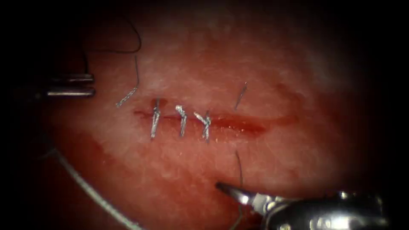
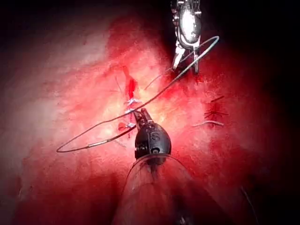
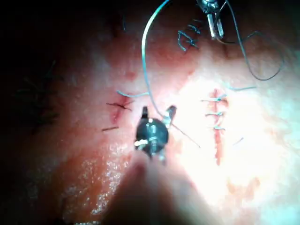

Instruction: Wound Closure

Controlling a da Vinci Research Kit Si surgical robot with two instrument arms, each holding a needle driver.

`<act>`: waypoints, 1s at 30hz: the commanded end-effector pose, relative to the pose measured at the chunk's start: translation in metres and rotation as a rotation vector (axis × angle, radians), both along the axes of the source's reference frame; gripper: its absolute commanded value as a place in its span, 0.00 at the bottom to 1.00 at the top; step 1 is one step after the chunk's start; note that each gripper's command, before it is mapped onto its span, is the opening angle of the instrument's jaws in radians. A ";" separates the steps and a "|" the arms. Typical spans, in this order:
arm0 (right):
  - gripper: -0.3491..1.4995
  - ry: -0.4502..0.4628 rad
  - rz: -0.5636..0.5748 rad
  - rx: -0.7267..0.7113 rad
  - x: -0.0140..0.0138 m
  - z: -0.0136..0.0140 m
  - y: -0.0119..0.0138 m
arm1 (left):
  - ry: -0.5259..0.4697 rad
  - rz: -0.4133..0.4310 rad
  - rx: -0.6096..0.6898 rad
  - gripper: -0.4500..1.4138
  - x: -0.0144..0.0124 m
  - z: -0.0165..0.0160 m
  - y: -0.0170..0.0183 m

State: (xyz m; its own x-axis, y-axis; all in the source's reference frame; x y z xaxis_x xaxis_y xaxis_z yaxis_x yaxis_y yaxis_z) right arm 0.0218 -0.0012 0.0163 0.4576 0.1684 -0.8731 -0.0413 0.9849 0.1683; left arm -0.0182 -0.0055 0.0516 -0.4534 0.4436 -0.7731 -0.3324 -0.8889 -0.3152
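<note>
**Right tool open beside an untied strand; three stitches in**

- Nearest: right tool on the near side of the cut. Its wrist view shows the jaws spread and gripping nothing.
- A pale stiff strand arcs past one jaw and sweeps wide over the tissue. It looks wiry and springy and holds its own curve.
- I cannot tell whether any stretch of that strand is the needle, so I cannot place the needle or say if it sits in tissue.
- A thin dark thread rises out of the tissue just by the right tool's tip. A second short end stands on the far side, opposite it. My reading is one pass under the open part of the cut, not yet tied.
- Doing this well, as I judge it:
  - Take the thread in the flat of the jaws, not the tips.
  - Draw along the line of the pass rather than upward.
  - The surface looks soft, wet and fatty, so it could tear at the entry holes.
  - Keep the springy strand clear of the knots.
- Middle: the cut is a shallow slit lying across the view. Red fluid pools in its open right part.
- Three stitches cross its left part. They are silvery, twisted and short.
- Far left: left tool, well apart from the stitches. I cannot tell whether it grips anything.
- More dark thread loops beyond it.
</note>
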 end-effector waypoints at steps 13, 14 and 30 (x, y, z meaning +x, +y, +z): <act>0.82 -0.016 0.215 0.110 -0.0061 0.0065 0.0058 | -0.017 0.007 -0.002 0.00 -0.0020 0.0017 -0.0020; 0.80 -0.012 0.246 0.136 -0.0060 0.0071 0.0063 | -0.021 0.012 0.000 0.00 -0.0023 0.0018 -0.0022; 0.64 0.124 0.517 0.427 -0.0026 0.0146 0.0112 | -0.024 0.026 -0.005 0.00 -0.0034 0.0031 -0.0029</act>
